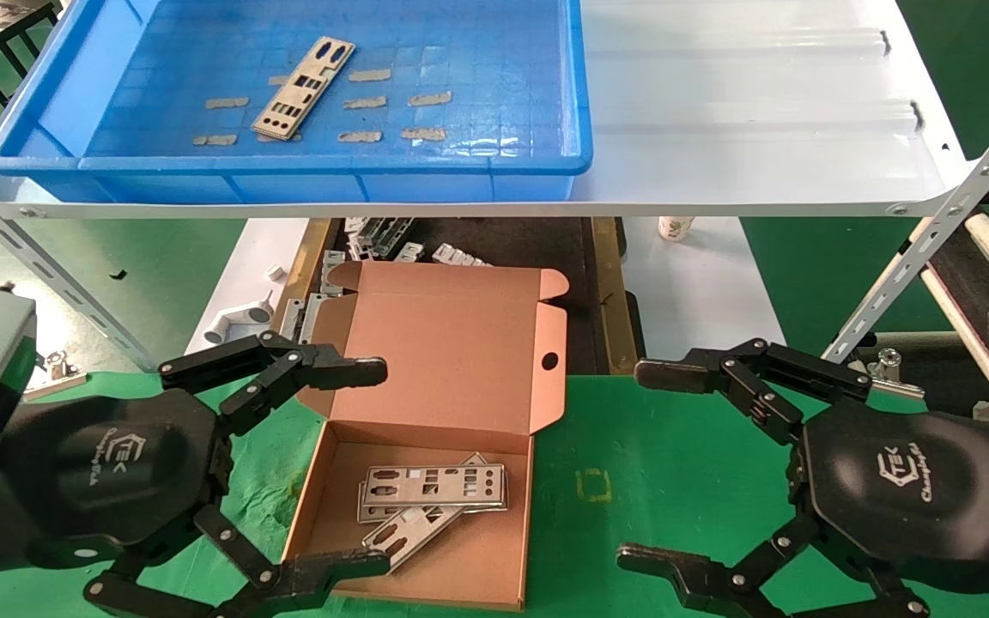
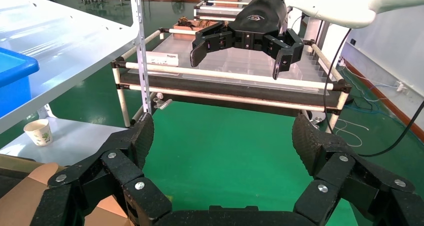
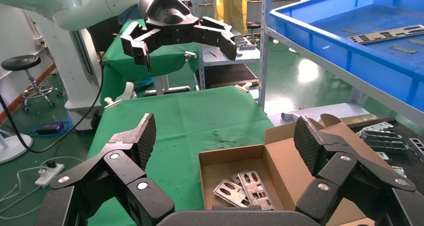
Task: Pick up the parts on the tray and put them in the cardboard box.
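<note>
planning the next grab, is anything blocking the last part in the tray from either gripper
Nothing visible blocks it. The part lies alone on the tray floor among tape strips; left gripper and right gripper hang open below the shelf.

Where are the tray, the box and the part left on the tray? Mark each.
tray (image 1: 288,163): head view, near rim.
box (image 1: 426,566): head view, bare floor.
part (image 1: 304,87): head view, middle of the plate.

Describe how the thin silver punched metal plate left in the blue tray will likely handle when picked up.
The thin silver punched metal plate looks stiff and light. Lying flat on the blue plastic tray floor, its edge is probably hard to get under, and it may slide when nudged.
</note>
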Controlling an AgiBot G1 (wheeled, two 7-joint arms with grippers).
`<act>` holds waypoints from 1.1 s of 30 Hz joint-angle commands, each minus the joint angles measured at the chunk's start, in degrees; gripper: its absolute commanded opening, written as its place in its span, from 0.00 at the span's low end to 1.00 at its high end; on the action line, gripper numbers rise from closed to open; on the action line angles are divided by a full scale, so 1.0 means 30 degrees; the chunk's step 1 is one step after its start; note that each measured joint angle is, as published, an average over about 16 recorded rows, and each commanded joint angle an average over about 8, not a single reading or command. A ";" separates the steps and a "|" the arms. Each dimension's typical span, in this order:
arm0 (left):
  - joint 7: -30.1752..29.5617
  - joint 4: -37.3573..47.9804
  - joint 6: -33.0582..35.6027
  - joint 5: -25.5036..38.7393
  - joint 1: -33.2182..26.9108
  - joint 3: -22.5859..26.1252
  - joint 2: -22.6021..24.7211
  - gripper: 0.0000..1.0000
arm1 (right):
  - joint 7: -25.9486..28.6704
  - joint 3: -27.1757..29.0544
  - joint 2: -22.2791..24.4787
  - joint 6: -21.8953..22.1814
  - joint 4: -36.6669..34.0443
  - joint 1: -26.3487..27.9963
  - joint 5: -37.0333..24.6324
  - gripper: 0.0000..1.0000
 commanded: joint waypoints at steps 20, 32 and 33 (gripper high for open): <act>0.0036 0.0078 -0.0241 0.0060 -0.0068 -0.0057 0.0047 1.00 | -0.0001 0.0000 0.0000 0.0000 -0.0001 0.0000 0.0000 0.13; -0.0866 0.3080 -0.4806 0.3287 -0.4415 0.0787 0.2598 1.00 | -0.0002 -0.0001 0.0000 -0.0002 -0.0004 0.0002 0.0000 0.00; -0.0872 0.3680 -0.5254 0.3896 -0.5116 0.1023 0.2981 1.00 | -0.0002 -0.0001 0.0000 -0.0002 -0.0004 0.0002 0.0000 0.00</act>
